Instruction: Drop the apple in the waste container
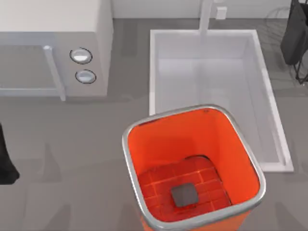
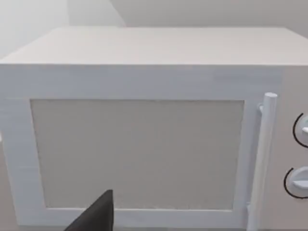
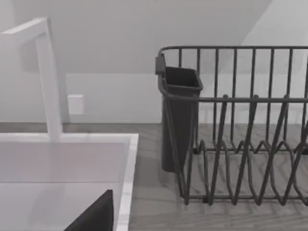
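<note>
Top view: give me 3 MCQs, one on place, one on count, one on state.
1. Where does the bin stand relative to the sink?
A. At the sink's near-left corner, overlapping it in the image
B. Behind the sink
C. Left of the microwave

2. How many round knobs does the microwave show?
A. One
B. Two
C. Four

3. What lies on the bin's floor?
A. An apple
B. A dark grey square pad alone
C. A plate

Answers:
1. A: the silver rim covers the sink's lower-left corner in the top view.
2. B: two knobs sit one above the other, right of the handle.
3. B: the brick-patterned floor carries the pad and no red fruit.
</note>
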`<act>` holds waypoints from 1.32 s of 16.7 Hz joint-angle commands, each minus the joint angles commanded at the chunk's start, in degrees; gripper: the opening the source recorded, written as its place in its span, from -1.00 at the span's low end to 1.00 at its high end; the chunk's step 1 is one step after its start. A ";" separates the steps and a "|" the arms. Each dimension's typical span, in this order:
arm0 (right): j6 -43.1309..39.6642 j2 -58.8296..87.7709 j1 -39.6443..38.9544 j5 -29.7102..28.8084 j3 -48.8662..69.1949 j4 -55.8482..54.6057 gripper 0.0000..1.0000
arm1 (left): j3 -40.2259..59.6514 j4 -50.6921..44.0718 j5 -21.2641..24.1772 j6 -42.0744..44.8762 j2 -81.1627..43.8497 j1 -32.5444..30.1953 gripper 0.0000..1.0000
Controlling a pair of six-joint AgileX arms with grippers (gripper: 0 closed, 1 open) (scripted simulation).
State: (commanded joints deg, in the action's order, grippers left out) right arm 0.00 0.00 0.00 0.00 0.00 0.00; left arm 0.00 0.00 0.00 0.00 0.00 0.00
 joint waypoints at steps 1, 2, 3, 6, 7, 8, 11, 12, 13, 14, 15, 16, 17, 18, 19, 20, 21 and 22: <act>0.00 0.00 0.00 0.00 0.00 0.00 1.00 | 0.00 0.00 0.00 0.00 0.00 0.00 1.00; -0.01 0.03 0.00 0.00 0.03 0.02 1.00 | 0.00 0.00 0.00 0.00 0.00 0.00 1.00; -0.19 0.62 0.03 0.04 0.61 0.44 1.00 | 0.00 0.00 0.00 0.00 0.00 0.00 1.00; -1.72 6.06 0.47 0.22 5.52 3.97 1.00 | 0.00 0.00 0.00 0.00 0.00 0.00 1.00; -2.48 9.09 0.75 0.25 8.01 5.80 1.00 | 0.00 0.00 0.00 0.00 0.00 0.00 1.00; -3.34 12.73 1.08 0.27 10.82 7.91 1.00 | 0.00 0.00 0.00 0.00 0.00 0.00 1.00; -6.40 27.19 2.32 0.25 20.50 15.60 1.00 | 0.00 0.00 0.00 0.00 0.00 0.00 1.00; -7.54 33.01 2.77 0.23 23.97 18.51 1.00 | 0.00 0.00 0.00 0.00 0.00 0.00 1.00; -8.71 39.13 3.22 0.22 27.49 21.53 1.00 | 0.00 0.00 0.00 0.00 0.00 0.00 1.00; -9.91 45.38 3.67 0.21 31.01 24.61 1.00 | 0.00 0.00 0.00 0.00 0.00 0.00 1.00; -11.11 51.62 4.11 0.20 34.50 27.70 1.00 | 0.00 0.00 0.00 0.00 0.00 0.00 1.00; -12.30 57.69 4.54 0.19 37.94 30.74 1.00 | 0.00 0.00 0.00 0.00 0.00 0.00 1.00; -13.46 63.48 4.95 0.19 41.32 33.71 1.00 | 0.00 0.00 0.00 0.00 0.00 0.00 1.00; -14.59 68.93 5.35 0.18 44.62 36.55 1.00 | 0.00 0.00 0.00 0.00 0.00 0.00 1.00; -15.68 73.97 5.72 0.19 47.80 39.22 1.00 | 0.00 0.00 0.00 0.00 0.00 0.00 1.00; -16.70 78.57 6.08 0.19 50.85 41.69 1.00 | 0.00 0.00 0.00 0.00 0.00 0.00 1.00; -17.65 82.74 6.41 0.20 53.75 43.94 1.00 | 0.00 0.00 0.00 0.00 0.00 0.00 1.00; -18.52 86.45 6.71 0.22 56.46 45.95 1.00 | 0.00 0.00 0.00 0.00 0.00 0.00 1.00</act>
State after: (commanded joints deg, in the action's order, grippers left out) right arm -18.52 86.45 6.71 0.22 56.46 45.95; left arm 0.00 0.00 0.00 0.00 0.00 0.00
